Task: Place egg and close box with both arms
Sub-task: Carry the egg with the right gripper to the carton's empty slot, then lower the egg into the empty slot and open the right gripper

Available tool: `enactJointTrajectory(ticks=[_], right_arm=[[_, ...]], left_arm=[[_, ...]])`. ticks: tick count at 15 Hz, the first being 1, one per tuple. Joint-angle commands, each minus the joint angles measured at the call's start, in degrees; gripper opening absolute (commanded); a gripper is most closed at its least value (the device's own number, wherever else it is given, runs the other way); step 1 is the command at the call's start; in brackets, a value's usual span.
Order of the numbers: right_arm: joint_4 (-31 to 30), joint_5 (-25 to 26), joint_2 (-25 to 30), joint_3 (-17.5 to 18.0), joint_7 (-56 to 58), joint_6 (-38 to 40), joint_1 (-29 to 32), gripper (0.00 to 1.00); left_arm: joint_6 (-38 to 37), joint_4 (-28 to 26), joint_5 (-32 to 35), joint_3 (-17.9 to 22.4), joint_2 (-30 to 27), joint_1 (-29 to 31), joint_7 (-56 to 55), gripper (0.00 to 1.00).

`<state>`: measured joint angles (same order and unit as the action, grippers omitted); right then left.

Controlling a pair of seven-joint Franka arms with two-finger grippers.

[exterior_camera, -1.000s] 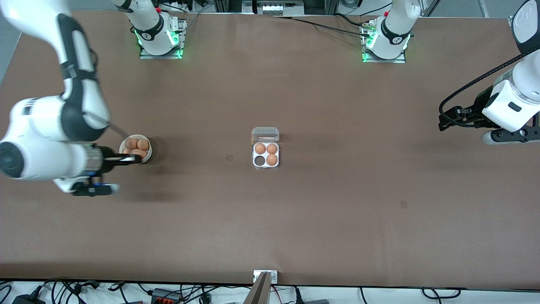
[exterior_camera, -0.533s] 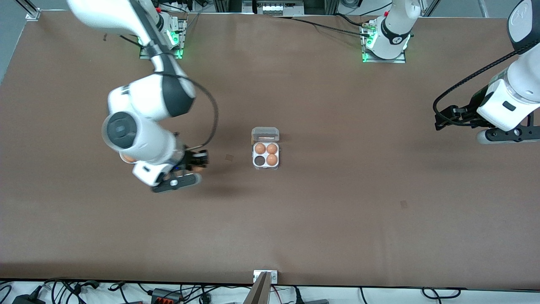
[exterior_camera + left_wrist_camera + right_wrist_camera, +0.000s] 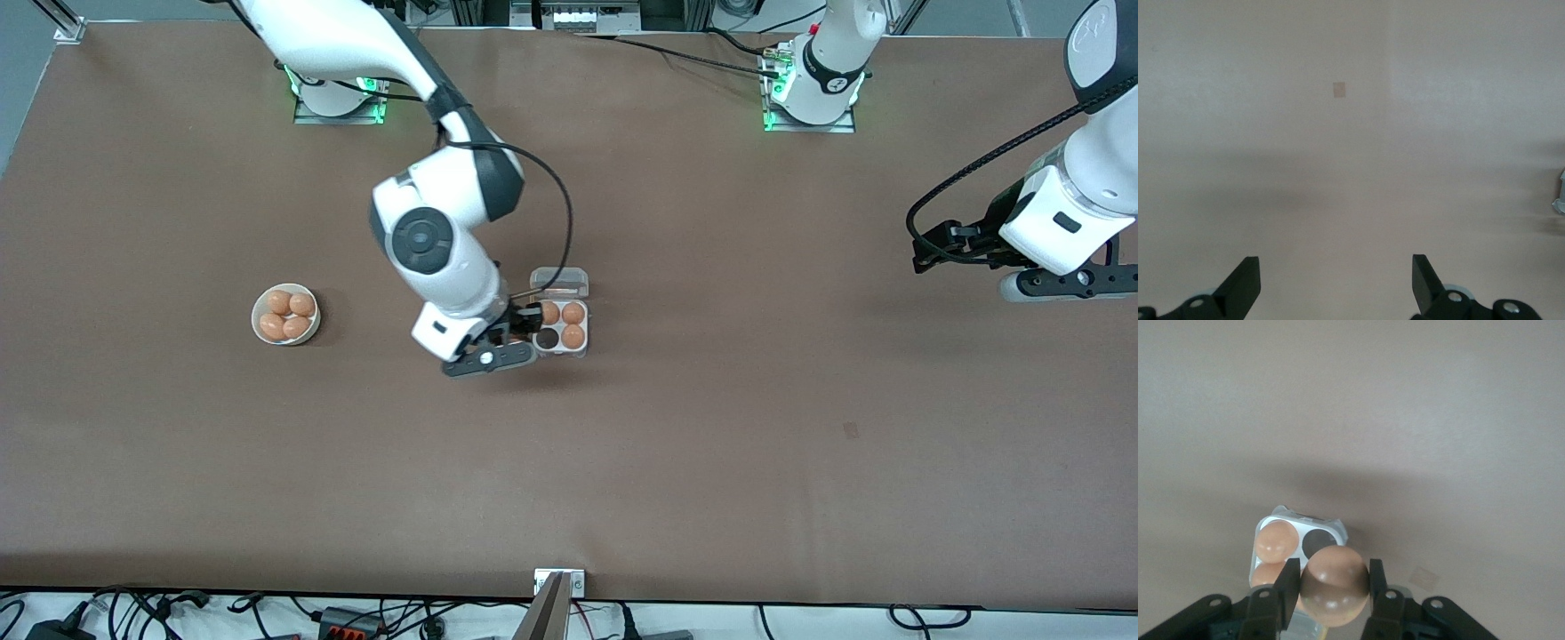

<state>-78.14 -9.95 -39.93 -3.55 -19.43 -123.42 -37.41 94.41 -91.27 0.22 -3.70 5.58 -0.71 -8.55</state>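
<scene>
The box (image 3: 561, 352) stands at the table's middle, its clear lid (image 3: 559, 283) hinged open on the side toward the robots' bases. It holds three brown eggs (image 3: 573, 336), and one cell (image 3: 548, 338) is dark and bare. My right gripper (image 3: 523, 329) hangs over the box's edge toward the right arm's end, shut on a brown egg (image 3: 1335, 585). In the right wrist view the box (image 3: 1298, 518) and its bare cell (image 3: 1318, 542) lie just past that egg. My left gripper (image 3: 929, 253) waits over the left arm's end of the table. There the left gripper (image 3: 1336, 280) is open over bare table.
A round white bowl (image 3: 257, 311) with several brown eggs sits toward the right arm's end of the table. Small pale patches mark the brown tabletop (image 3: 851, 430). A metal bracket (image 3: 559, 582) sits at the table's edge nearest the front camera.
My right arm has swung from the bowl across to the box, carrying the egg. The left arm has drifted slightly, its gripper still open.
</scene>
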Motion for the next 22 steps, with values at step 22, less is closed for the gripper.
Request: enactJointTrajectory(ticks=[22], right_arm=[[-5.7, 8.5, -4.7, -1.9, -10.3, -13.8, -6.9, 0.00]], left_arm=[[-0.8, 3.0, -1.1, -2.0, 0.4, -0.3, 1.1, 1.00]])
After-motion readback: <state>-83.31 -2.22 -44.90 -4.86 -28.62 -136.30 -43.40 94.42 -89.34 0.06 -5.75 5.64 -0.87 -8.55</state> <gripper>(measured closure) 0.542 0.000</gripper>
